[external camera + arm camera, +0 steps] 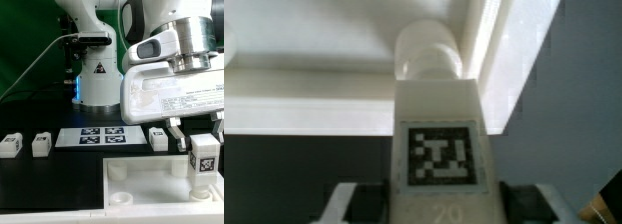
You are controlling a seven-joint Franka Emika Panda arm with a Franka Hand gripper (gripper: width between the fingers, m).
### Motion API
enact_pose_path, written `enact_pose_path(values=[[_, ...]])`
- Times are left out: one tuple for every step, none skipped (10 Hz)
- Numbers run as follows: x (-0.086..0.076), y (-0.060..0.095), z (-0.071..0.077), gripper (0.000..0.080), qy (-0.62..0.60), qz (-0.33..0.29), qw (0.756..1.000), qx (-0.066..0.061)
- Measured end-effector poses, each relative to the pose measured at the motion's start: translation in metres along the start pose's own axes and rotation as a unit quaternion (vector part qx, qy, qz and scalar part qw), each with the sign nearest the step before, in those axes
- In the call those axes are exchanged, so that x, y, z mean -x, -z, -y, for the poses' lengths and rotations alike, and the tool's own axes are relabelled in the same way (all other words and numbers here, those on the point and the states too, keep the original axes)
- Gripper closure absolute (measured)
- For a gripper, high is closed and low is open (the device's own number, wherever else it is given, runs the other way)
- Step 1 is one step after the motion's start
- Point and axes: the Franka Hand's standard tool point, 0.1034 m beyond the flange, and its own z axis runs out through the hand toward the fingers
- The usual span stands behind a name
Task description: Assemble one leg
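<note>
My gripper (204, 152) is shut on a leg (204, 162), a small white block with a black-and-white tag, and holds it upright over the right front part of the large white panel (140, 185). In the wrist view the held leg (443, 120) runs from between my fingers (352, 200) out to its rounded tip, which lies at a corner of the panel's raised rim (313, 95). Three more legs lie on the black table: two at the exterior view's left (12, 144) (41, 144) and one (158, 137) just right of the marker board.
The marker board (94, 136) lies flat on the table behind the panel. The arm's white base (98, 80) stands behind it, with a light grey cable (40, 55) running off to the left. A green backdrop closes the scene.
</note>
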Motion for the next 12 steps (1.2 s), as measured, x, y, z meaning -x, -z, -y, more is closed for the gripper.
enact_pose_path(values=[[0.002,-0.003,0.0,0.0506,0.0,0.002,1.0,0.0],[0.005,-0.005,0.002,0.0506,0.001,0.005,1.0,-0.001],[0.008,-0.008,0.003,0.0506,0.002,0.006,1.0,-0.001],[0.009,-0.011,0.004,0.0506,0.002,0.0,1.0,-0.002],[0.01,-0.012,0.004,0.0506,-0.002,-0.013,1.0,-0.002],[0.01,-0.012,0.004,0.0506,-0.004,-0.025,1.0,-0.001],[0.01,-0.012,0.004,0.0506,-0.004,-0.035,0.999,-0.001],[0.01,-0.013,0.003,0.0506,-0.006,-0.043,0.999,-0.001],[0.01,-0.012,0.003,0.0506,-0.006,-0.045,0.999,-0.001],[0.01,-0.012,0.003,0.0506,-0.004,-0.045,0.999,-0.001],[0.01,-0.012,0.003,0.0506,-0.003,-0.045,0.999,-0.001],[0.01,-0.012,0.003,0.0351,-0.001,-0.045,0.999,-0.001]])
